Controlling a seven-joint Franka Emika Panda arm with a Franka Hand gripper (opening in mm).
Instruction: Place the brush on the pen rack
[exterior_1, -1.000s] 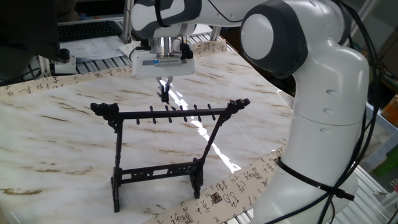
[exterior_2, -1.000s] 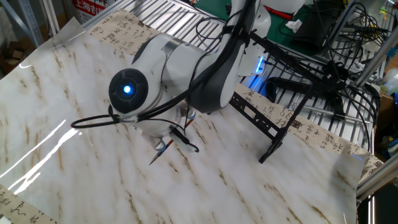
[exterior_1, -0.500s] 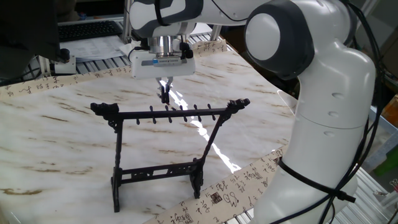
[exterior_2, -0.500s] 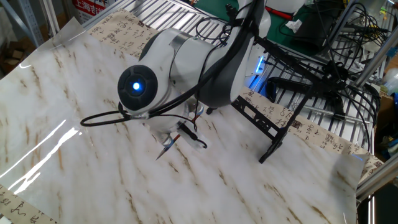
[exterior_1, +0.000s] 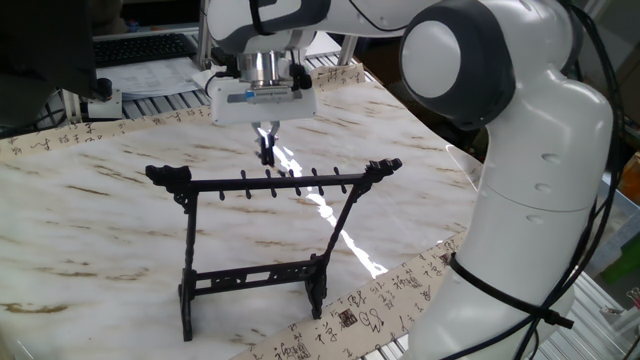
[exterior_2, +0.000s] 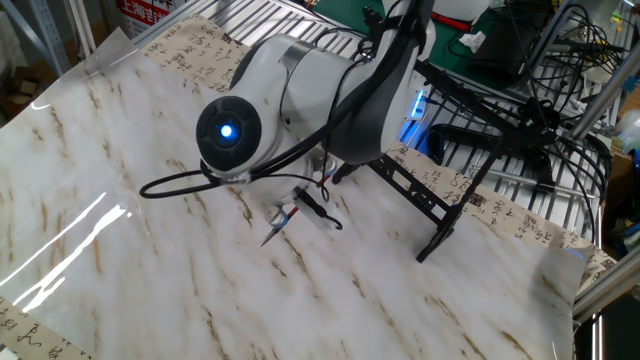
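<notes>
The end effector (exterior_1: 266, 143) is pinched shut on the brush (exterior_2: 283, 221). It holds the brush up above the counter (exterior_1: 90, 210), just behind the pen rack (exterior_1: 270, 183). The brush hangs a bit slanted, with its dark tip pointing down.

I think a few things could go wrong. The brush is very thin, so it could slip or turn in the fingers. The pegs on the rack's top bar are tiny, and I cannot see the loop well, so it may miss a peg. If the arm bumps the bar, the light rack could tip over.

The big white arm (exterior_2: 300, 95) hides much of the brush from one side. Behind the counter are metal rails (exterior_2: 260, 20) and tangled cables (exterior_2: 545, 120).
</notes>
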